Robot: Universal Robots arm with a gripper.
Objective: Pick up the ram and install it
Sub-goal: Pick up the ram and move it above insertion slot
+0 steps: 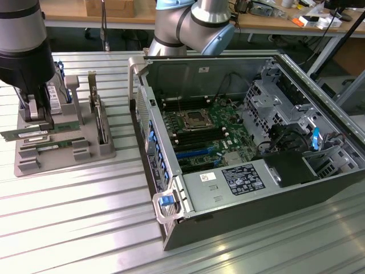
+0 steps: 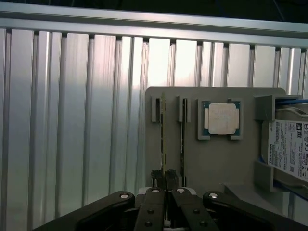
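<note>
Pinches the ram [image 2: 162,134] with the hand [image 2: 166,178], stick upright on edge in the grey holder [image 2: 216,159] on the counter [image 2: 72,120].

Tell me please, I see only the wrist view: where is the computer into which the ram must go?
Observer: The open computer case lies at the exterior view's right of the grey fixture.
Operator: Is its inside uncovered?
Observer: Yes, the motherboard faces up with no cover over it.
Operator: Do you see slots for the ram?
Observer: Yes, long black slots lie beside the processor socket. I cannot tell whether all are empty.
</note>
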